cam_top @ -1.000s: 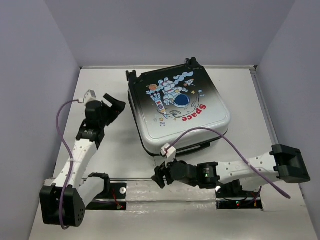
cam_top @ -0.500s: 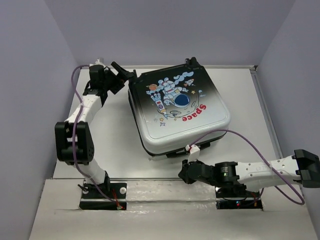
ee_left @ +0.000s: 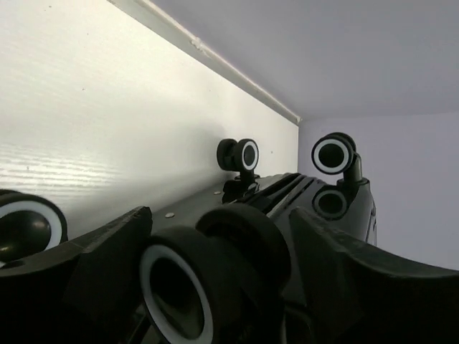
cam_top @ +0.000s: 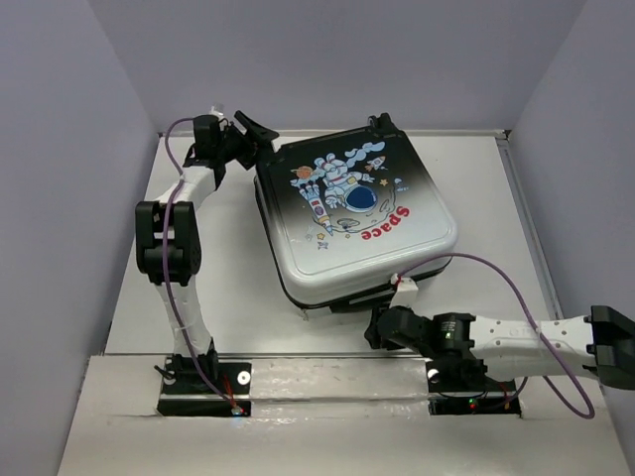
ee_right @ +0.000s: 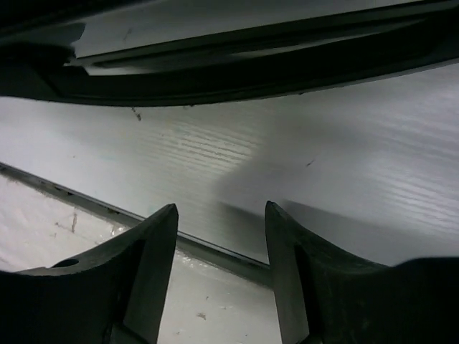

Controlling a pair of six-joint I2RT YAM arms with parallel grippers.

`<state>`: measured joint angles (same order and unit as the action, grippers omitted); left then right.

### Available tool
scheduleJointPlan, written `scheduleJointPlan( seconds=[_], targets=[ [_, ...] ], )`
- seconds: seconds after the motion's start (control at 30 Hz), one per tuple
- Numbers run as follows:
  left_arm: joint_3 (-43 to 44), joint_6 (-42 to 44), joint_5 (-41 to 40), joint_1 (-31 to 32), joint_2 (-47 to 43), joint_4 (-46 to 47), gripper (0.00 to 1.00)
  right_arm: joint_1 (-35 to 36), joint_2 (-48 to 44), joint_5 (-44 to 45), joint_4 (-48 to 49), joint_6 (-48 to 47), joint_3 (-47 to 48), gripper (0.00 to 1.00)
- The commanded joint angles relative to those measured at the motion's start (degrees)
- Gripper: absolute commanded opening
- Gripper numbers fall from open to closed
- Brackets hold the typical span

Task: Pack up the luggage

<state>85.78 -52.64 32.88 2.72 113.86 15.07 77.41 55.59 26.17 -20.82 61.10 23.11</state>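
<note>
Top external view: table (cam_top: 198, 258) carries the luggage (cam_top: 352, 218), lying flat, centre to far side, print face up. Lid looks shut; I can't tell whether the zip is done up.

Step in hand, my read: both arms are setting up a hold on the closed case so it can be opened.
- left gripper (cam_top: 260, 132) is at the far left corner, claw released, with the corner wheel (ee_left: 208, 279) sitting between the fingers. Can't tell if the pads touch it. Centre on the wheel before clamping so it doesn't roll out of the pinch.
- right gripper (cam_top: 375, 329) is at the near edge, claw released, nothing between the fingers. Right wrist view shows the case's black handle above the fingertips and bare table under them, so it needs to come up to handle height and avoid scraping the table.
- Brace first, lift second, slowly: a hard shell on a smooth top will likely slide.

Look: shell fades white at the near edge to black at the far edge, with a cartoon astronaut and red "SPACE". Black wheels with pale hubs at the far end.
</note>
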Motion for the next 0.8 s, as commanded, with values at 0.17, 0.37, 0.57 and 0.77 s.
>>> scheduleJointPlan(
  seconds=[0.17, 0.37, 0.57, 0.77],
  targets=[
    [4.23, -6.68, 1.75, 1.32, 3.03, 8.21, 0.13, -14.63, -5.58, 4.85, -2.03, -7.11, 0.09, 0.42],
    [-5.08, -8.35, -0.98, 0.71, -2.23, 16.29, 0.06, -26.14, -6.29, -2.95, 6.82, -18.28, 1.32, 0.29],
    [-20.11, -7.74, -5.63, 0.27, -13.22, 20.96, 0.06, -39.25, -2.25, -10.61, 17.12, -29.01, 4.13, 0.26],
    [-30.82, -9.23, -4.85, 0.44, -17.44, 24.38, 0.06, -55.06, -4.27, -18.33, 18.18, -33.76, 6.94, 0.25]
  ],
)
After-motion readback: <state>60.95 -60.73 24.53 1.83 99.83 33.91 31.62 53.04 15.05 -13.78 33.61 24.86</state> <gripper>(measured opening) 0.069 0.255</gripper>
